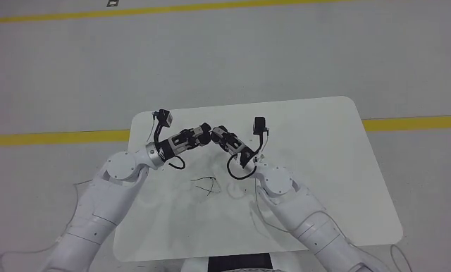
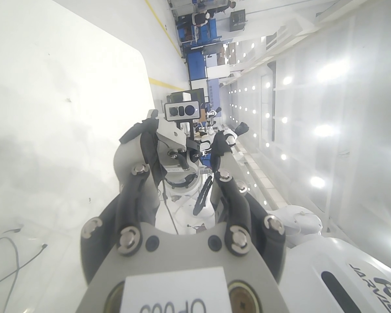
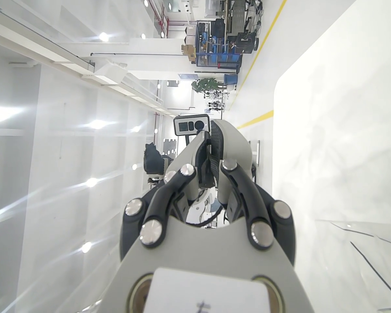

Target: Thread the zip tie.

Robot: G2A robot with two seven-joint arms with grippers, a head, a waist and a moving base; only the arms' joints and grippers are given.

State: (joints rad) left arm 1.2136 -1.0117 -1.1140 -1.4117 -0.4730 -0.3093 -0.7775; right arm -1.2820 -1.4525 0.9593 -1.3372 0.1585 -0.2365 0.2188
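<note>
Several thin dark zip ties [image 1: 207, 184] lie loose on the white table [image 1: 331, 173], in front of both grippers; they also appear as zip ties [image 2: 18, 255] in the left wrist view and zip ties [image 3: 373, 257] in the right wrist view. Both grippers are raised over the table's middle, tip to tip. My left gripper [image 1: 206, 129] [image 2: 184, 143] is open, its black-padded fingers spread and pointing at the right arm's wrist. My right gripper [image 1: 218, 134] [image 3: 209, 146] has its fingers pressed together; I see no tie between them.
The table has rounded corners and free room to the right and at the back. A yellow floor line [image 1: 56, 138] runs behind it. Each arm's wrist camera [image 1: 259, 125] sticks up at that arm's own wrist.
</note>
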